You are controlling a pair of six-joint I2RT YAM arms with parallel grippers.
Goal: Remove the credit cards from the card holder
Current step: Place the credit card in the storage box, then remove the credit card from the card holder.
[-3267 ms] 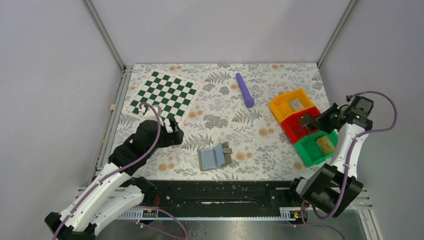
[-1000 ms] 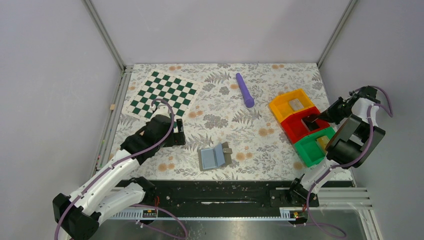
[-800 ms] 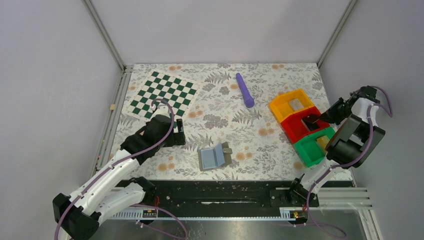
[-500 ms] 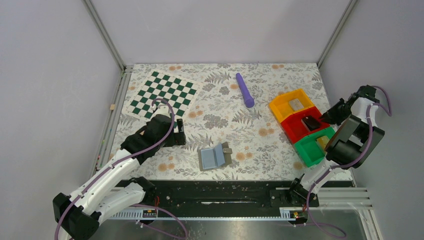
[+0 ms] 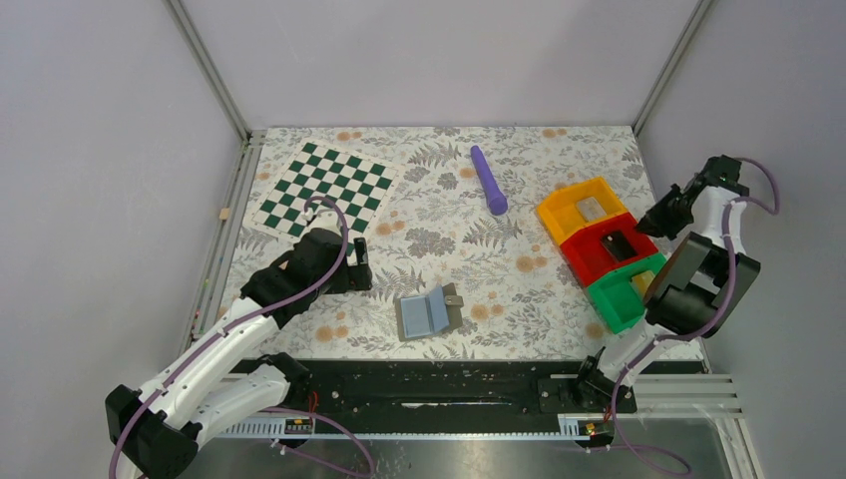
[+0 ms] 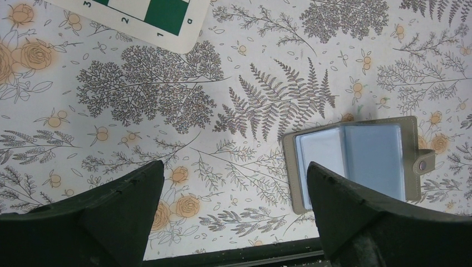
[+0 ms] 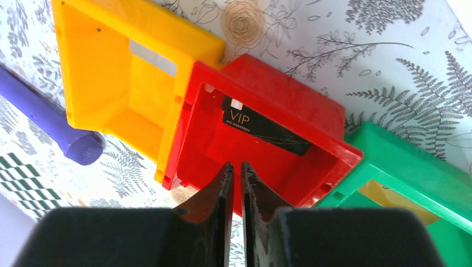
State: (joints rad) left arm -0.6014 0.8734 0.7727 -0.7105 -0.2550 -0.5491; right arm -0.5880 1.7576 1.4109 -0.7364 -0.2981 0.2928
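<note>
Near the front edge of the table (image 5: 559,165), the card holder (image 5: 431,312) is lying open with its light blue leaves facing up. The left gripper (image 6: 231,169) is hovering just to its left, fingers spread wide with nothing between them. Over at the right side, the right gripper (image 7: 234,167) is hanging above the red bin (image 7: 289,97), its fingers drawn almost together on nothing, while the dark credit card (image 7: 264,130) is lying inside that bin, well apart from the holder. Whether any card is sitting in the holder's pockets is hard to tell, as the leaves are showing only pale blue. If one is tucked in there, the main risk is coming from the grab itself. The holder is resting loose with nothing pinning it, so a finger pushing at a thin card edge is more likely to be sliding the whole wallet across the cloth, or flipping a leaf closed, than freeing the card. The right arm is also sitting close over the bin rims, so a low sweep toward the holder is risking a clip on the red bin or the green bin (image 7: 412,167), shunting them out of place.
</note>
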